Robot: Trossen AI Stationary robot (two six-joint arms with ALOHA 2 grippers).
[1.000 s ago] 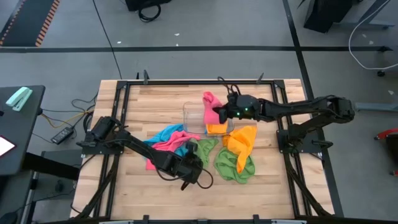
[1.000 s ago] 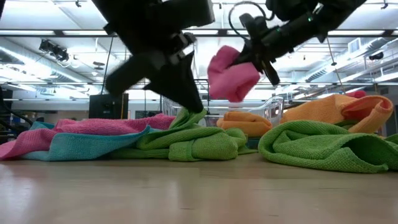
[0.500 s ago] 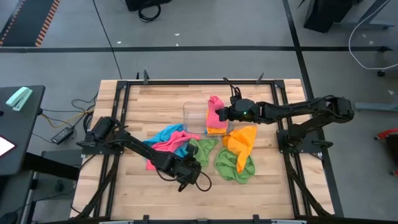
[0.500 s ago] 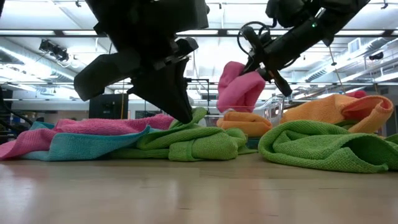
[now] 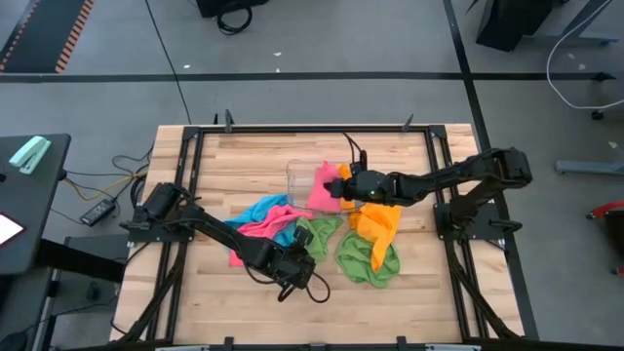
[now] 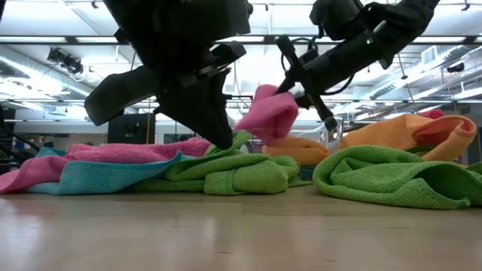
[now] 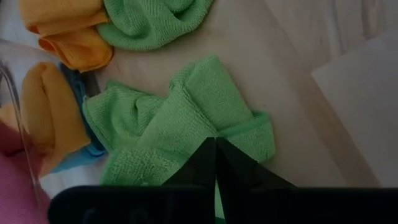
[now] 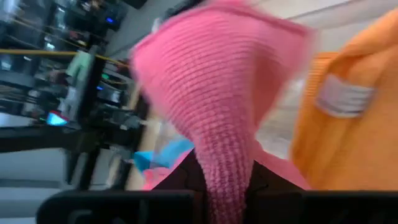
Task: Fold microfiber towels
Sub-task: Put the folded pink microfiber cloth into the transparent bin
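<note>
Holding the soft pink microfiber towel (image 5: 322, 187) clamped above the table's middle, your right gripper (image 5: 338, 185) carries a limp, light cloth; take corners. Your left gripper (image 5: 300, 255) pinches the green microfiber towel (image 7: 186, 134) near the front edge.

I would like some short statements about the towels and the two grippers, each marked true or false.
1. The right gripper holds a pink towel in the air. True.
2. The left gripper is wide open above the bare table. False: its fingers are shut on the edge of a green towel.
3. A folded orange towel lies in the clear tray. True.
4. All the towels are folded in one neat stack. False: most lie crumpled on the table.
5. Another pink towel lies on the table with a blue towel. True.
</note>
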